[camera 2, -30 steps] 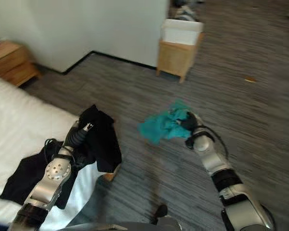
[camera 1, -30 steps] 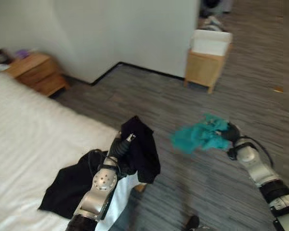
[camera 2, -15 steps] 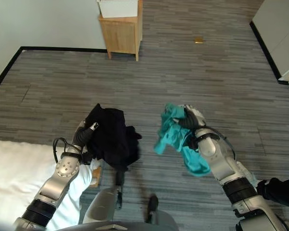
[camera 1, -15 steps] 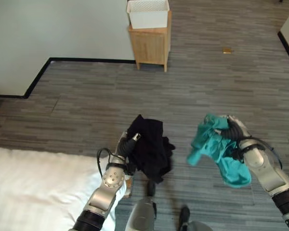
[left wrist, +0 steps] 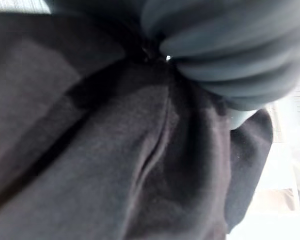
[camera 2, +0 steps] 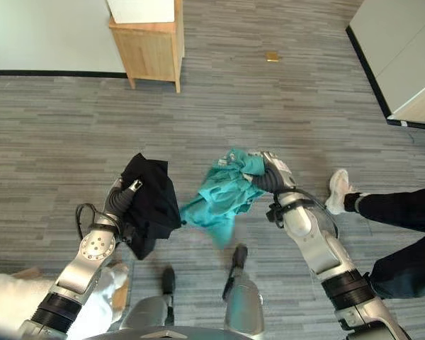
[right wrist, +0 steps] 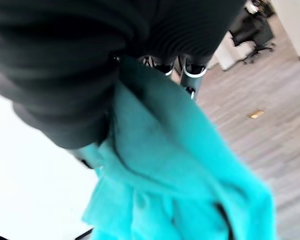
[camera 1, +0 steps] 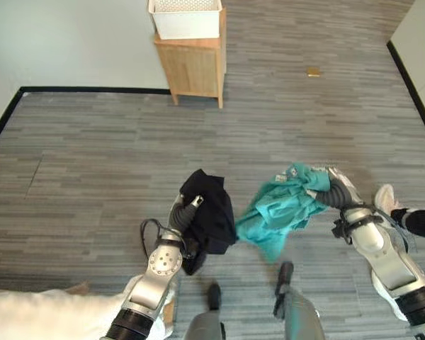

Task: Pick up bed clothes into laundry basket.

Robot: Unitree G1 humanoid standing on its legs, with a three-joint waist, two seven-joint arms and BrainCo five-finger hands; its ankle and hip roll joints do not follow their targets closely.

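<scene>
Left hand (camera 1: 186, 212): fingers clutch black garment (camera 1: 211, 216). Right hand (camera 1: 334, 193): fingers clutch teal garment (camera 1: 276, 212). White laundry basket (camera 1: 185, 17) on wooden stand (camera 1: 193, 67), well apart. Person's leg (camera 2: 393, 205) beside the right arm.

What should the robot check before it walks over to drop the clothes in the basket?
1. Black garment gripped by the left hand: ok, it hangs bunched from the hand, clear of the floor.
2. Teal garment gripped by the right hand: ok, fingers are closed round its top edge.
3. Teal garment kept off the floor: ok, it hangs in the air.
4. Laundry basket in sight: ok, white, sitting on a wooden stand by the wall ahead.
5. Floor between robot and basket: ok, bare grey boards; a small tan object lies off to the right.
6. Person's leg and shoe near the right arm: not ok, very close.
</scene>
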